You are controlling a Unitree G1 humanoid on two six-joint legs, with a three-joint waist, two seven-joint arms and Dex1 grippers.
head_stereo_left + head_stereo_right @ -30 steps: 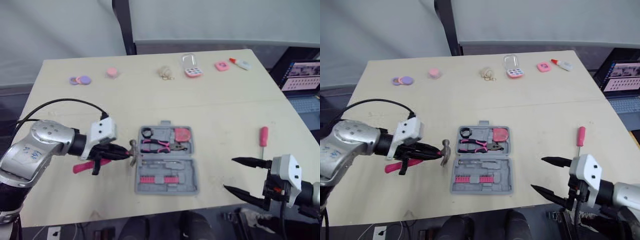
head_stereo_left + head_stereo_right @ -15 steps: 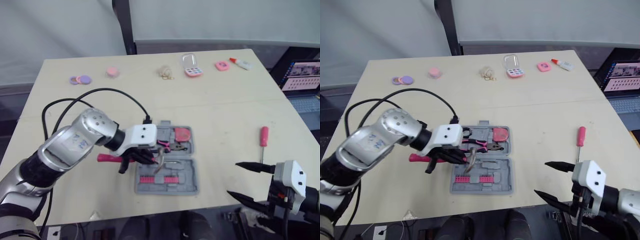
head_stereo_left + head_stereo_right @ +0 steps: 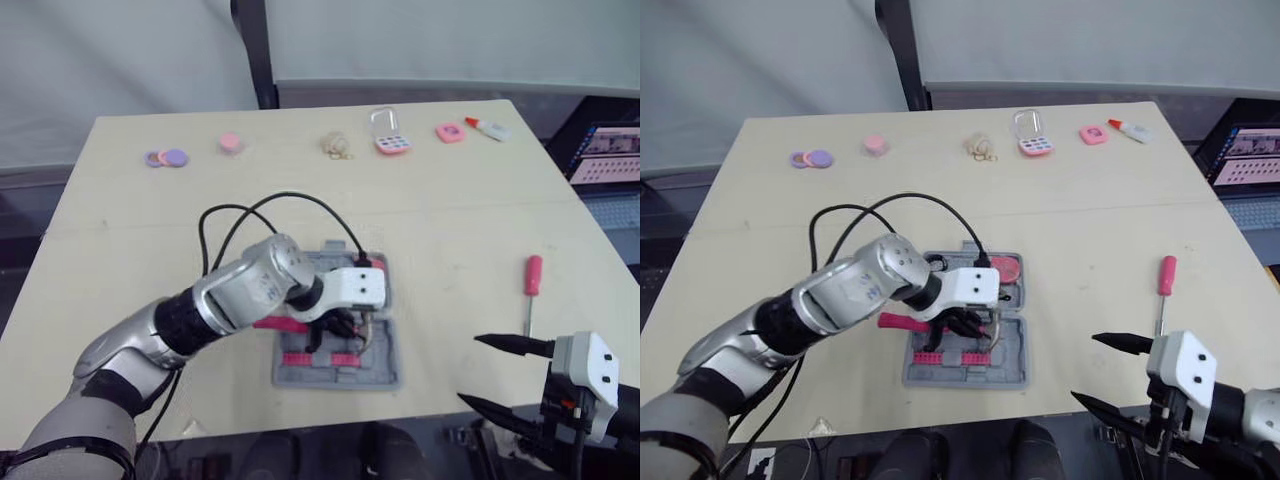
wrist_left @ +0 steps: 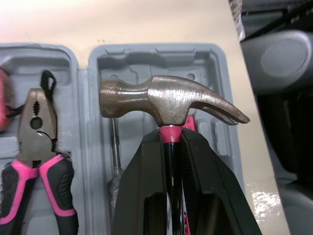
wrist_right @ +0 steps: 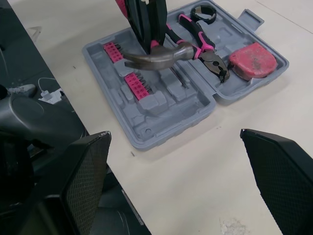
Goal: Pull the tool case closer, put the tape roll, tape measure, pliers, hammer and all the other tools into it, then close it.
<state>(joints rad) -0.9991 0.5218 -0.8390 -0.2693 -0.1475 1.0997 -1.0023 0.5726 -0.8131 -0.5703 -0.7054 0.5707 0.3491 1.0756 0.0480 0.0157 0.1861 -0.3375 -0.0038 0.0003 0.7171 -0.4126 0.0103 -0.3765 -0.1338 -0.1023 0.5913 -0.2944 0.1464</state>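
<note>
Robot lab, plain test table, laptop alongside

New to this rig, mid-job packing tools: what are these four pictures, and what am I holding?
You are driving a humanoid robot with two arms. The two wide pictures come from its head, looking down on the table; the two close ones come from a camera on each wrist. The left jaws are shut on the hammer just under its head, holding it over the open tool case. Pliers, tape roll and tape measure lie in the case. The right jaws stand open and empty near the table's near right edge. A pink-handled screwdriver lies on the table, right of the case.
</note>
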